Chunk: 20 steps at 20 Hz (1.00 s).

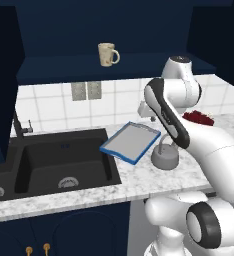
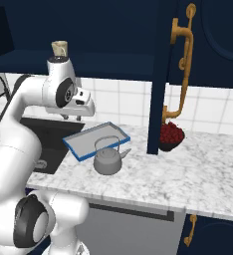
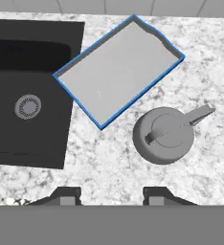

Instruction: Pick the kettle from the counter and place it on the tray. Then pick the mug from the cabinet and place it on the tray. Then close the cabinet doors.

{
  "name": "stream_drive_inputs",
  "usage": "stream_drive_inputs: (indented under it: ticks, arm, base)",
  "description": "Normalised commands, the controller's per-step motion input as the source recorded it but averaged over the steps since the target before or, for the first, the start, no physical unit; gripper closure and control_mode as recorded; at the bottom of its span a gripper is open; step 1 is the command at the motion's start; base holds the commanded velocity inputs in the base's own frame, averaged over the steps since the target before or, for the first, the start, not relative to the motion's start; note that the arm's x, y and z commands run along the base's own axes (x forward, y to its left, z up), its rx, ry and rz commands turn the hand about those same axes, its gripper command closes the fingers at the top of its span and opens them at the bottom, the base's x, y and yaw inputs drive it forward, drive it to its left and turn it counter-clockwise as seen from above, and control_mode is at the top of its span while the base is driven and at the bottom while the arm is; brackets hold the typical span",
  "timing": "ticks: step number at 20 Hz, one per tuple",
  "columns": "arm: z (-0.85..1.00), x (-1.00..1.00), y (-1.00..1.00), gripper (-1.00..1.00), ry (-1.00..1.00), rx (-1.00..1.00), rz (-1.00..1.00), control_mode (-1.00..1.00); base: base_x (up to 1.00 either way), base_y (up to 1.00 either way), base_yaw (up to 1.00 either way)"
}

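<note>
The grey kettle (image 3: 164,135) stands upright on the speckled counter (image 3: 104,162), just beside the near corner of the blue-rimmed tray (image 3: 118,72), whose grey surface is bare. My gripper (image 3: 112,196) hangs high above the counter, looking straight down, open with nothing between its fingertips (image 3: 66,195). The kettle (image 2: 107,160) sits below and a little to the right of the hand (image 2: 81,107). The beige mug (image 1: 109,54) stands on the shelf of the navy cabinet (image 1: 114,70), well above and behind the tray (image 1: 131,141).
A black sink (image 3: 28,95) lies left of the tray, with a faucet (image 1: 19,125) at its back. A dark bowl of red things (image 2: 171,134) sits right of the kettle. An open cabinet door (image 2: 163,74) with a gold handle (image 2: 185,60) juts out above it.
</note>
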Motion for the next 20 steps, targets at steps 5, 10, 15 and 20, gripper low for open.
stream_drive_inputs:
  ticks: [5, 10, 15, 20]
  arm:
    - [-0.14, -0.23, -0.02, -1.00, 0.01, -0.01, -0.33, -1.00]
    - [-0.47, 0.04, -0.04, -1.00, 0.00, -0.01, -0.81, -1.00]
    - [-0.13, 0.00, -0.09, -1.00, 0.00, 0.01, -0.02, -1.00]
    - [-0.42, 0.17, -0.50, -1.00, 0.00, 0.02, -0.12, -1.00]
  base:
    - [0.00, 0.00, 0.00]
    - [0.00, 0.00, 0.00]
    - [0.00, 0.00, 0.00]
    - [0.00, 0.00, 0.00]
